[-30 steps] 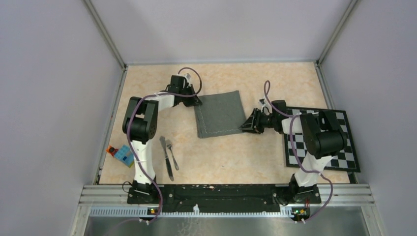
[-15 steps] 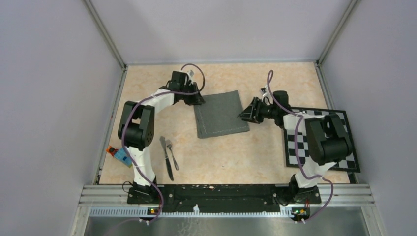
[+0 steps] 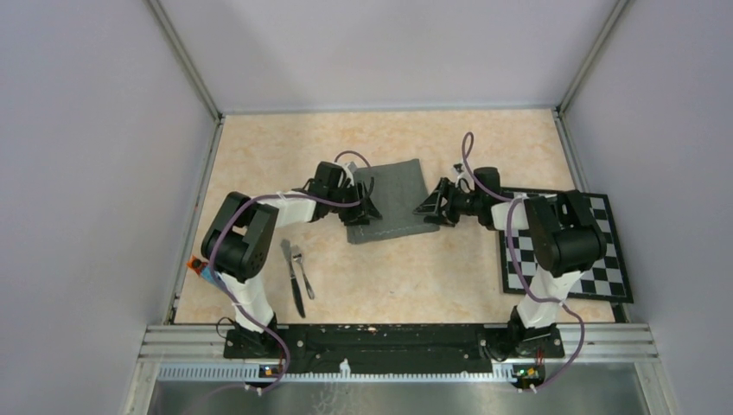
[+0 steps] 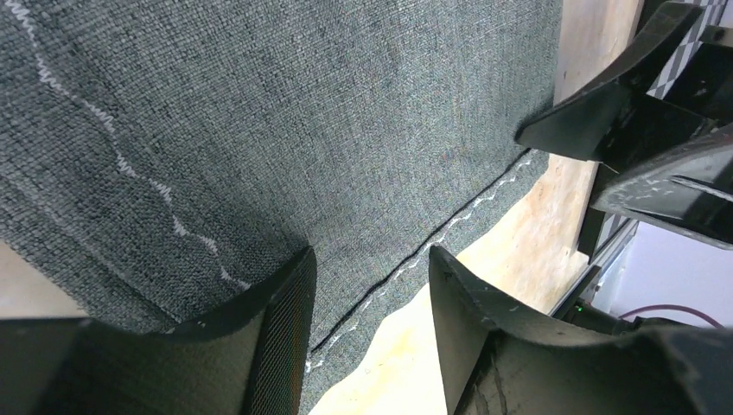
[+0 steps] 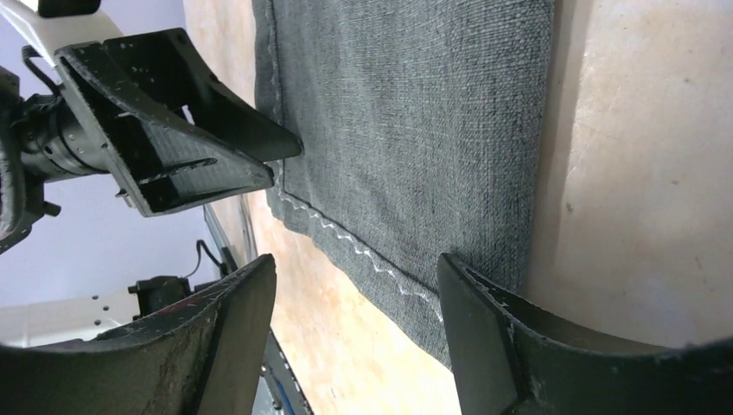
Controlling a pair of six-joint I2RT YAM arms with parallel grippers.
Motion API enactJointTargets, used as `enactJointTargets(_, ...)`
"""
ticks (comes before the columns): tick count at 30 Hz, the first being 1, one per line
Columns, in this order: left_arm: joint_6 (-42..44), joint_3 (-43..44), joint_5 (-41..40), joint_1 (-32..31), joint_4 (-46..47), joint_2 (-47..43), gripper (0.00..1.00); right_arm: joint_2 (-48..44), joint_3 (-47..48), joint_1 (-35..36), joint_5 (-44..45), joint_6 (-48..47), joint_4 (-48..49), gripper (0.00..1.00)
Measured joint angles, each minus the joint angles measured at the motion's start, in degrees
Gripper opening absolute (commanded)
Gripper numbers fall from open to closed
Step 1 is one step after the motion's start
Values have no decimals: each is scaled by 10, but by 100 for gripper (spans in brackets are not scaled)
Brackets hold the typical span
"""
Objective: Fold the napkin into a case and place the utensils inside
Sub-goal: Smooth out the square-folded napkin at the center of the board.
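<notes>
The dark grey napkin (image 3: 399,197) lies flat in the middle of the table, with two layers showing along its stitched near hem (image 4: 449,229). My left gripper (image 3: 368,208) is open, its fingers (image 4: 281,333) straddling that near hem at the left side (image 4: 372,290). My right gripper (image 3: 430,207) is also open, low at the napkin's near right corner (image 5: 354,294), one finger (image 5: 488,333) over the cloth. Neither holds anything. The knife (image 3: 292,277) and fork (image 3: 302,270) lie side by side left of centre, away from both grippers.
A black-and-white checkered board (image 3: 596,281) lies at the right under my right arm. A small colourful object (image 3: 212,271) sits by the left arm's base. The two grippers face each other across the napkin, close together (image 4: 640,130).
My left gripper has swung from the napkin's far left corner to its near left edge and opened. My right gripper has opened wider at the right edge. The napkin lies as before.
</notes>
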Motion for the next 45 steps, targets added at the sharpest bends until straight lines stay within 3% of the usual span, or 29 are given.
enactJointTargets(8, -7, -37, -18, -5, 19, -37, 66, -21, 7, 0, -7, 20, 14, 67)
enactJointTargets(14, 22, -42, -32, -5, 8, -51, 65, 10, 26, -2, 9, -12, -14, 66)
enactJointTargets(21, 57, -42, -45, -6, -6, -52, 75, 9, 45, -3, 24, -52, -75, 66)
enactJointTargets(28, 90, -23, -43, -9, -45, -59, 79, 11, 146, 8, 67, -88, -175, 72)
enactJointTargets(33, 97, 63, -31, 0, -80, -49, 78, 71, 255, 8, 54, -78, -166, 71)
enactJointTargets(37, 75, 126, -14, 28, -35, -13, 78, 141, 326, 8, 35, -46, -143, 66)
enactJointTargets(45, 21, 163, 16, 96, 57, 105, 77, 253, 443, 8, 10, 11, -124, 66)
